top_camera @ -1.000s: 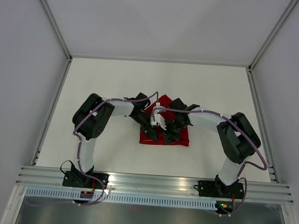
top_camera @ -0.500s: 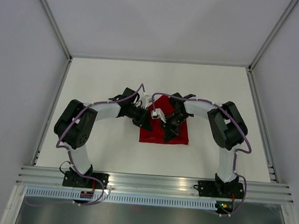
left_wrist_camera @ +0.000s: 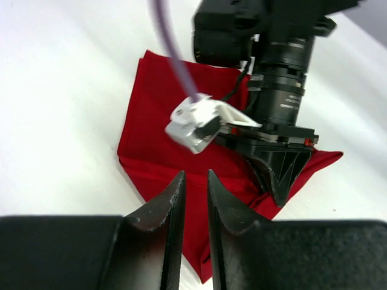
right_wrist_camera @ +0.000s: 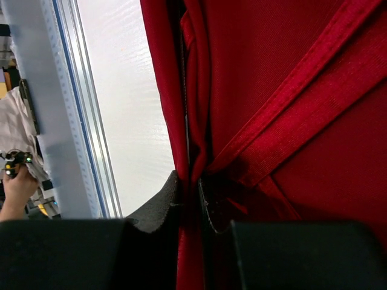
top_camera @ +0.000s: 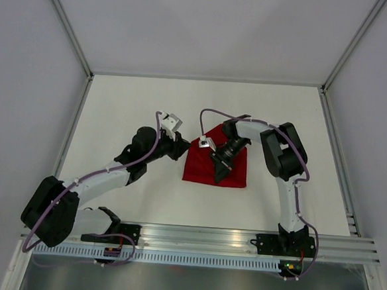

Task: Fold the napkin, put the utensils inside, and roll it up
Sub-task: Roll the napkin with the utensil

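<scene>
The red napkin (top_camera: 195,170) lies folded at the middle of the white table, its layered edges showing in the left wrist view (left_wrist_camera: 157,115). My right gripper (top_camera: 218,176) reaches down onto the napkin's near half. In its wrist view it (right_wrist_camera: 188,175) is shut on a bunched fold of the napkin (right_wrist_camera: 290,72). My left gripper (top_camera: 182,151) hovers just off the napkin's left corner. Its fingers (left_wrist_camera: 195,174) stand a narrow gap apart with nothing between them, pointing at the cloth and the right gripper's black fingers (left_wrist_camera: 281,172). The utensils are out of view.
An aluminium rail (top_camera: 200,237) carries both arm bases along the near edge and shows again in the right wrist view (right_wrist_camera: 72,121). Grey enclosure walls (top_camera: 26,73) stand at the left, right and back of the white table (top_camera: 130,101).
My left arm has pulled back leftward off the napkin and risen well above the table. My right gripper has stayed on the cloth, turning slightly, still shut on the fold.
</scene>
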Action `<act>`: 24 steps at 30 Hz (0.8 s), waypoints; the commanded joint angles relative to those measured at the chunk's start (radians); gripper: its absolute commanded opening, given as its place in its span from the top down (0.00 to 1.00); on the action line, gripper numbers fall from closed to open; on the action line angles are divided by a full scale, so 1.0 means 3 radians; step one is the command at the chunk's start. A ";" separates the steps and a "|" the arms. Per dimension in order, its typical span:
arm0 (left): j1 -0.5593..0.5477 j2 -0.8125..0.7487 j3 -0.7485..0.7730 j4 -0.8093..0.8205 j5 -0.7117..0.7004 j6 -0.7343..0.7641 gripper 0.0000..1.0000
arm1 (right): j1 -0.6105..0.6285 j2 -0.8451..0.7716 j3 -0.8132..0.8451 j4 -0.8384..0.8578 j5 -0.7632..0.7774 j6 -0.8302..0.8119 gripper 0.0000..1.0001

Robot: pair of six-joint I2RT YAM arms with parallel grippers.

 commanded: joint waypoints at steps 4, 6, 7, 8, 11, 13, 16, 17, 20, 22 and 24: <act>-0.0862 0.0111 0.0100 0.0209 -0.0878 0.1356 0.72 | -0.0026 0.0359 0.0116 0.0202 0.0593 -0.0030 1.00; -0.1128 0.0178 0.0121 0.0122 -0.0971 0.1806 0.33 | -0.0031 0.0385 0.0147 0.0202 0.0599 0.0016 1.00; -0.1206 0.0239 0.0121 0.0106 -0.1072 0.1914 0.31 | -0.0036 0.0390 0.0152 0.0207 0.0604 0.0022 1.00; -0.1272 0.0265 0.0101 0.0086 -0.1129 0.2077 0.31 | -0.0036 0.0400 0.0162 0.0207 0.0604 0.0037 1.00; -0.1472 0.0413 0.0085 -0.0027 -0.1190 0.2267 0.35 | -0.0041 0.0411 0.0173 0.0207 0.0609 0.0052 0.99; -0.1650 0.0480 0.0065 -0.0022 -0.1262 0.2395 0.34 | -0.0041 0.0416 0.0173 0.0207 0.0609 0.0057 1.00; -0.1835 0.0648 -0.0007 0.0044 -0.1354 0.2605 0.33 | -0.0041 0.0431 0.0193 0.0202 0.0614 0.0078 1.00; -0.1876 0.0689 -0.0017 0.0085 -0.1385 0.2696 0.34 | -0.0046 0.0441 0.0203 0.0196 0.0614 0.0078 1.00; -0.2040 0.0884 -0.0022 0.0193 -0.1472 0.2881 0.38 | -0.0046 0.0467 0.0224 0.0186 0.0614 0.0093 0.99; -0.2106 0.1037 -0.0007 0.0208 -0.1492 0.2948 0.39 | -0.0056 0.0477 0.0234 0.0176 0.0609 0.0098 0.99; -0.2127 0.1124 -0.0022 0.0285 -0.1549 0.3050 0.41 | -0.0051 0.0477 0.0239 0.0171 0.0609 0.0103 0.99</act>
